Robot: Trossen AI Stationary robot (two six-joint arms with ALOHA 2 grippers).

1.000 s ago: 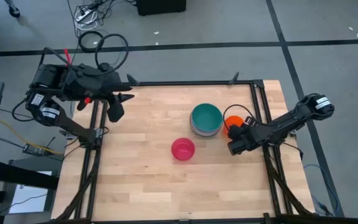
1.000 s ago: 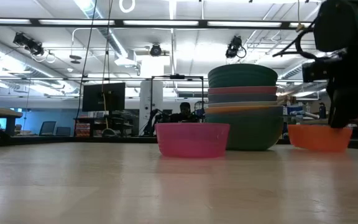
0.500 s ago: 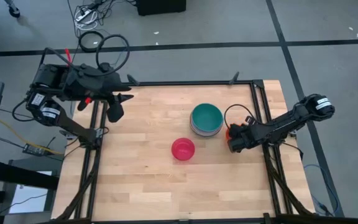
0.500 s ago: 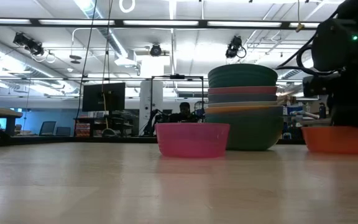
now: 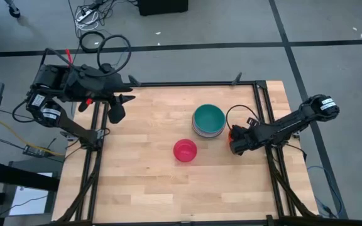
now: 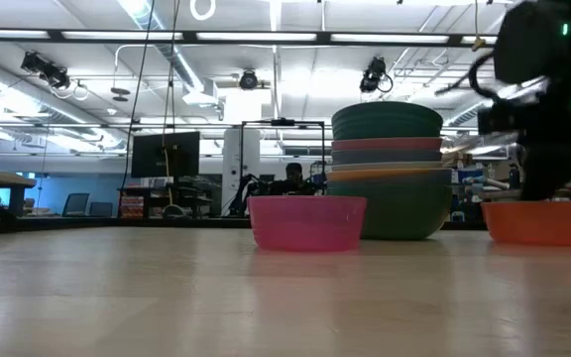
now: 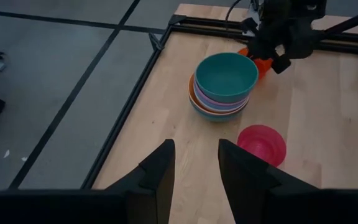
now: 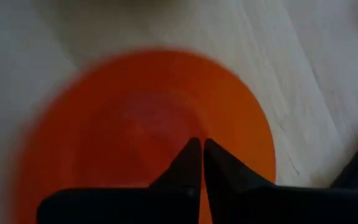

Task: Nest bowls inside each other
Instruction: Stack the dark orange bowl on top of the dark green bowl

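Table (image 5: 143,176) holds a stack of bowls (image 5: 208,121) a bit right of centre, teal bowl on top, orange, pink and greenish rims showing below it in the low and left wrist views. Pink bowl (image 5: 185,150) sits loose at about 7 o'clock from the stack, near but apart. Small orange bowl (image 6: 541,220) is at roughly 4 o'clock from the stack, just beside it, resting on the table, mostly hidden from above under the right gripper (image 5: 234,139).

Right gripper is down on that orange bowl, fingers pinched together with barely a gap; right wrist view shows the tips over the orange inside, the rim not between them. Left gripper (image 7: 194,168) hangs idle at the table's 10 o'clock corner, fingers apart, holding nothing.

Step in hand, by my read: picking up the orange bowl. Next move calls for opening the fingers and closing them on the rim, then a lift clear of the table, carry toward 10 o'clock over the teal bowl, lower and let go centred. Pink bowl still to be nested after that
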